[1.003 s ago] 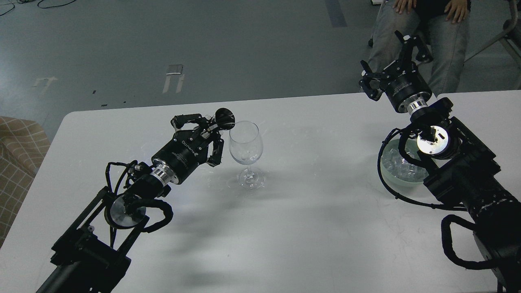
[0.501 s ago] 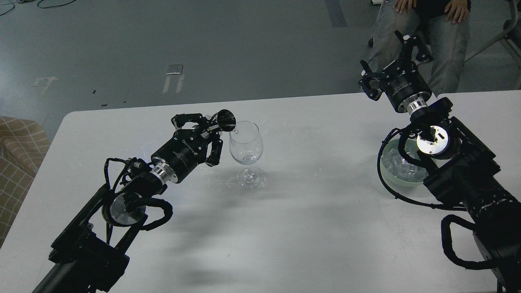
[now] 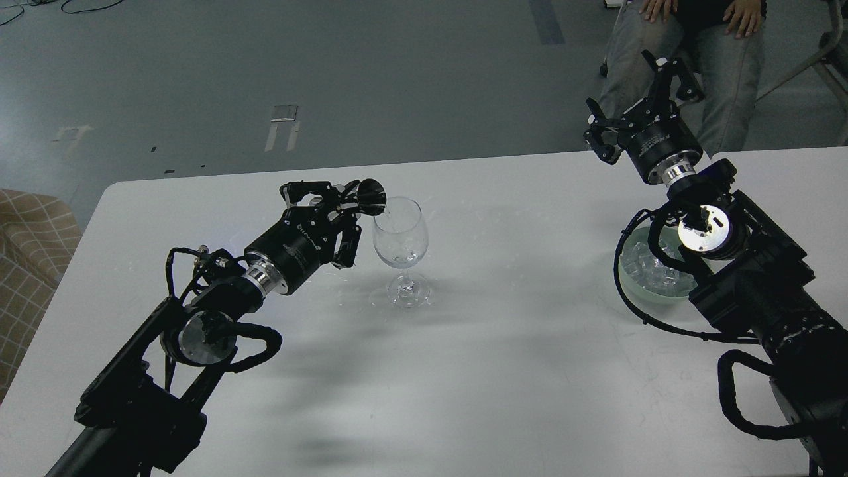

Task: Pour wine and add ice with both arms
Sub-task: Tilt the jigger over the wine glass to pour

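A clear wine glass [image 3: 399,238] stands upright on the white table [image 3: 517,371], left of centre. My left gripper [image 3: 334,209] is shut on a small black cup [image 3: 371,195], which is tipped with its mouth over the glass's left rim. A small clear drop or stream shows at the cup's lip. Glints low in the glass could be ice or liquid; I cannot tell which. Ice cubes [image 3: 646,265] lie in a pale green bowl [image 3: 636,295] at the right, partly hidden by my right arm. My right gripper [image 3: 637,99] is open and empty, raised beyond the table's far edge.
A seated person's legs [image 3: 729,73] are just behind my right gripper. A second white table [image 3: 795,172] butts on at the right. A chair with checked fabric [image 3: 33,238] stands off the table's left edge. My right arm's cables loop over the bowl.
My left gripper has tipped the black cup further and brought it over the glass's rim. The glass, the bowl and my right arm have not moved.
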You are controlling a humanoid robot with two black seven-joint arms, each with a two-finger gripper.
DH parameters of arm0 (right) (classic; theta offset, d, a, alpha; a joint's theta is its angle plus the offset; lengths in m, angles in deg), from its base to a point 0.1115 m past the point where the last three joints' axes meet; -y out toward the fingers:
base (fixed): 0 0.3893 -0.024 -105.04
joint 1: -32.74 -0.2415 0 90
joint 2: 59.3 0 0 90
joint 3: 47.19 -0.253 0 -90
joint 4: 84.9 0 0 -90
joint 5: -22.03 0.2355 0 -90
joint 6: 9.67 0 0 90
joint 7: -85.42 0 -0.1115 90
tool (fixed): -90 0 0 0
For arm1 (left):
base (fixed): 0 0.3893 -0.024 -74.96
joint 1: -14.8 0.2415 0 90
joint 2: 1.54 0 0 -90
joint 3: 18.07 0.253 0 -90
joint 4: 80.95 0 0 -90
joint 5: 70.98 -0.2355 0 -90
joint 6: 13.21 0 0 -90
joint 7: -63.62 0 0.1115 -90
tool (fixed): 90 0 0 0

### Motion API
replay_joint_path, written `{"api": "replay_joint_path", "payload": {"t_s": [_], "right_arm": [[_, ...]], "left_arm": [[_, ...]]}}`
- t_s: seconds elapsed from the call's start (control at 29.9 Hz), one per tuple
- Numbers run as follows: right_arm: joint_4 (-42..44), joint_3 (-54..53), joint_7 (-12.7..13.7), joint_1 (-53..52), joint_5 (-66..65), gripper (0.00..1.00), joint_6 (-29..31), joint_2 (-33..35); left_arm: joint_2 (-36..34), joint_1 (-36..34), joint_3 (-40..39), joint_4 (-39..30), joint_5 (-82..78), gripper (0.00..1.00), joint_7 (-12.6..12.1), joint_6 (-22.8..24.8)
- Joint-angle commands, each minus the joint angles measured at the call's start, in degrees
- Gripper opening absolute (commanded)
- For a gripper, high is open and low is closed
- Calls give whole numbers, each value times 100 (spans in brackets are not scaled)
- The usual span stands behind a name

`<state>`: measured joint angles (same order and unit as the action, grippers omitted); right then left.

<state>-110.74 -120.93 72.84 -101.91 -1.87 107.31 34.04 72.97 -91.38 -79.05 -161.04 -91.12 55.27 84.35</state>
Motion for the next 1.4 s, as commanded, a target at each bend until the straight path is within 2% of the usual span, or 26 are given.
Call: {"api": "replay_joint_path", "payload": {"t_s": [0.0,0.27,0.74,0.87,1.37], "right_arm": [[0,0,1,0,0,100,0,0],[0,0,1,9,0,100,0,0],[0,0,1,9,0,100,0,0],[0,0,-8,9,0,100,9,0],[0,0,1,9,0,100,17,0]], "left_arm": [[-77,0,-2,-59,-77,0,-18,0],[-227,0,-2,-182,-306,0,-79,-18],[-306,-8,-2,-472,-622,0,-246,-343],[-306,-8,-2,-586,-947,0,-439,-475],[-447,-316,-2,-639,-1132,0,-554,-501]]}}
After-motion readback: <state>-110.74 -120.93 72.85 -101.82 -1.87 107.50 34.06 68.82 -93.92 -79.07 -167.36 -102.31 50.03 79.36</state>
